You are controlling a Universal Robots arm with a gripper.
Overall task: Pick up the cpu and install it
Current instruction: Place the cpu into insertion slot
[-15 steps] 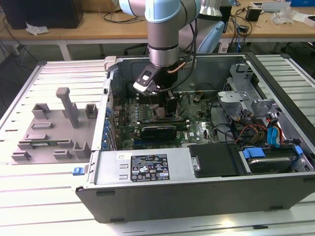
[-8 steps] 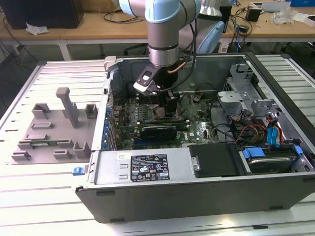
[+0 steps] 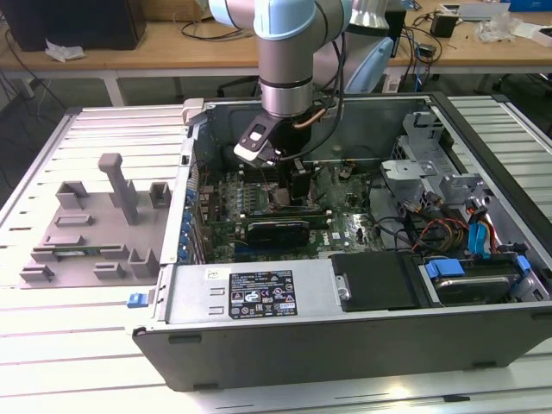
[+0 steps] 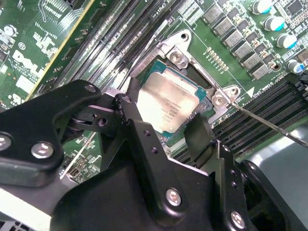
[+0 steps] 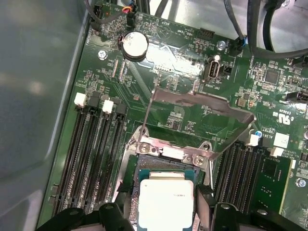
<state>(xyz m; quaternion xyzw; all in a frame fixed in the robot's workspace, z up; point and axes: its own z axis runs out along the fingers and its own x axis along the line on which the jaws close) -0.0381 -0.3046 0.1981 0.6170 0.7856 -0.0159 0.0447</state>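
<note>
We're down inside the computer case [image 3: 259, 297], the arm reaching onto the motherboard [image 3: 349, 226] and the gripper [image 3: 298, 188] right over the socket; the cpu [image 4: 168, 101] sits off-centre between the 2 fingers [image 4: 139, 130], closer to the right one in the first wrist view, and the gripper [image 4: 166, 115] straddles it; as far as we can read it, the fingers are closing around 2 opposite edges, not yet grasping the cpu, with the other 2 edges free. In the first wrist view the cpu [image 5: 166, 204] lies flat, silvery top facing up at us, within the socket frame [image 5: 171, 149]; whether it is already bedded in or sits just above, we can't tell. It's square, so no real long axis to speak of; its edges are turned a little from the frame, and the edges beside the fingers run only roughly the same way as the memory slots [image 5: 91, 154] on both sides. The load plate [image 5: 207, 103] stands swung up and clear, and the thin lever [image 4: 269, 126] is released. The grey tray [image 3: 86, 233] sits well apart, outside the case.
</note>
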